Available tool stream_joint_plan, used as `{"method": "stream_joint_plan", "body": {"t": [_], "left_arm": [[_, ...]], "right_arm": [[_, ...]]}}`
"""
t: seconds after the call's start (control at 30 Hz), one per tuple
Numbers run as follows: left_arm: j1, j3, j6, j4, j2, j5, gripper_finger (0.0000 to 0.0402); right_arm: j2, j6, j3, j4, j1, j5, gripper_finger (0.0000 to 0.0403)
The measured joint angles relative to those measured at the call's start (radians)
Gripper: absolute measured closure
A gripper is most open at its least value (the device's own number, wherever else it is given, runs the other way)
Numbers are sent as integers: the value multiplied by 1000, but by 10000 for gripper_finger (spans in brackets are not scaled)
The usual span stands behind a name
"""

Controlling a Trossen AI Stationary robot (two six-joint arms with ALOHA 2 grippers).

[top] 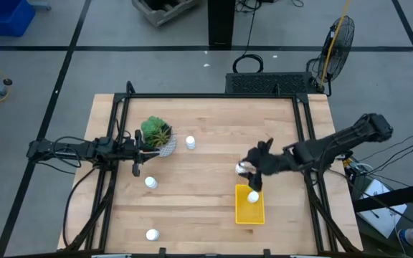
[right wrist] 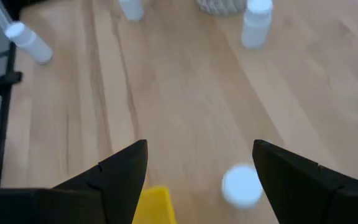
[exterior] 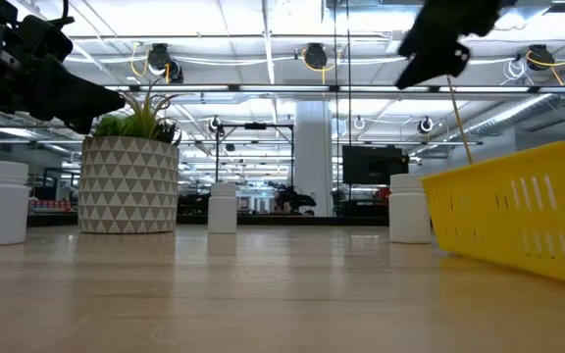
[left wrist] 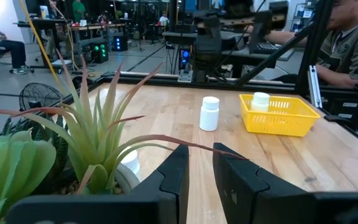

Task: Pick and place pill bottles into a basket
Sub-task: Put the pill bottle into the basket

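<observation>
My right hand (top: 253,174) hangs spread open above a pill bottle (top: 241,168) beside the yellow basket (top: 249,213); my left hand (top: 136,147) waits, nearly closed, by the plant (top: 155,133).

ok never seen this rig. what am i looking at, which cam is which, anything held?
Two dark robot arms work at a wooden table. One camera looks straight down, one sits at tabletop height, and one rides on each wrist.

The yellow basket already holds one pill bottle. Four more stand loose: one next to the basket, one near the potted plant, two on the left.

The right end effector hovers open and empty near the basket. The left end effector waits by the plant, nearly closed, holding nothing.
</observation>
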Motion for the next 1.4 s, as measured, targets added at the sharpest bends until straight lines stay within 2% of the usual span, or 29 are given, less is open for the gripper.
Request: {"method": "stream_joint_plan", "body": {"t": [0.13, 0.33, 0.53, 0.67, 0.77, 1.13, 1.4], "left_arm": [[0, 0, 0, 0, 0, 0, 325], [0, 0, 1, 0, 0, 0, 325], [0, 0, 0, 0, 1, 0, 325], [0, 0, -3, 0, 20, 0, 325], [0, 0, -3, -1, 44, 0, 325], [-1, 0, 11, 6, 99, -2, 325], [0, -1, 8, 13, 100, -3, 325]], "right_arm": [[34, -90, 49, -37, -76, -52, 122], [142, -127, 222, -339, -156, -48, 122], [253, -201, 340, -441, -197, -56, 122], [303, -206, 344, -500, -214, -103, 122], [329, -203, 343, -527, -214, -100, 122], [350, -199, 338, -495, -211, -106, 122], [350, -195, 245, -412, -210, -159, 122]]}}
